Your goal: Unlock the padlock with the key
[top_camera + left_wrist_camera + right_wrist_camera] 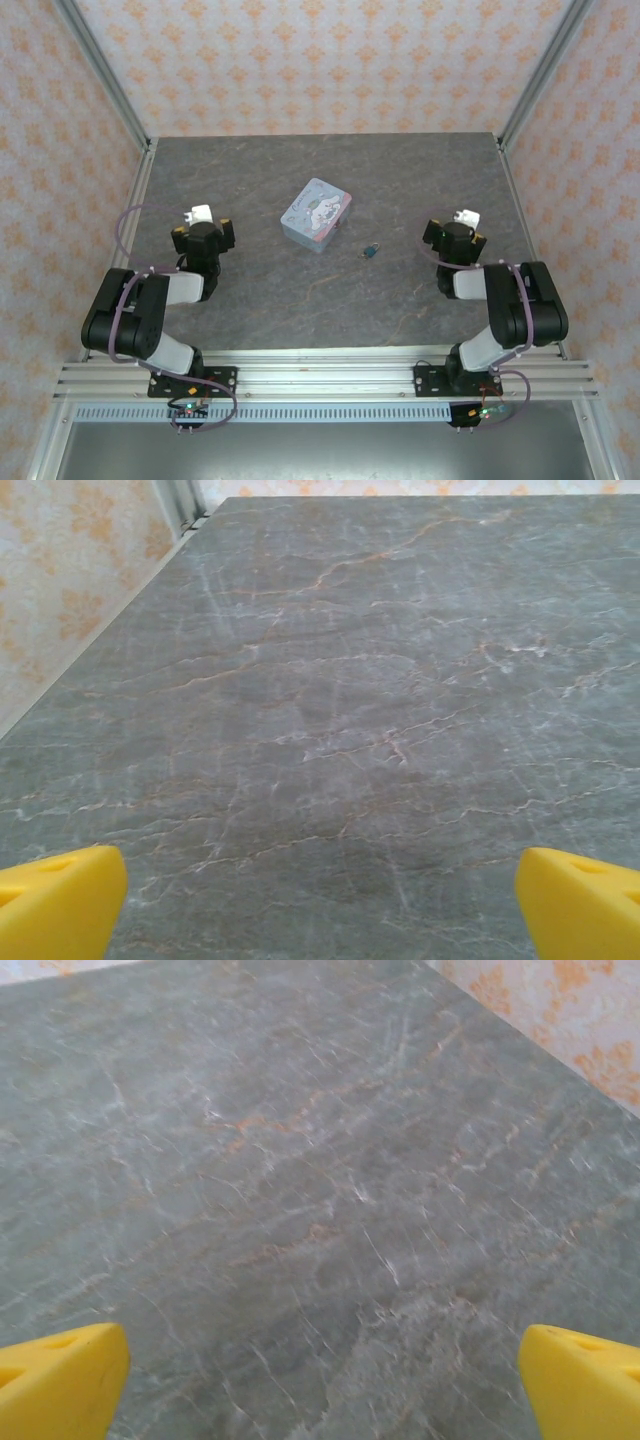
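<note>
The padlock [371, 250] is a tiny dark teal piece lying on the grey stone table [300, 300], right of centre. The key is a small metallic bit at the padlock's lower-left end. My left gripper [203, 226] hovers over the table's left side, well left of the padlock, open with nothing between its yellow fingertips [60, 905]. My right gripper [455, 232] hovers to the right of the padlock, also open and empty, its yellow fingertips [585, 1385] far apart. Under both grippers lies bare tabletop.
A pale blue rectangular tin [318, 213] with a cartoon lid lies near the table's middle, up and left of the padlock. Patterned walls with metal posts [128, 150] close in the back and sides. An aluminium rail [320, 375] runs along the near edge.
</note>
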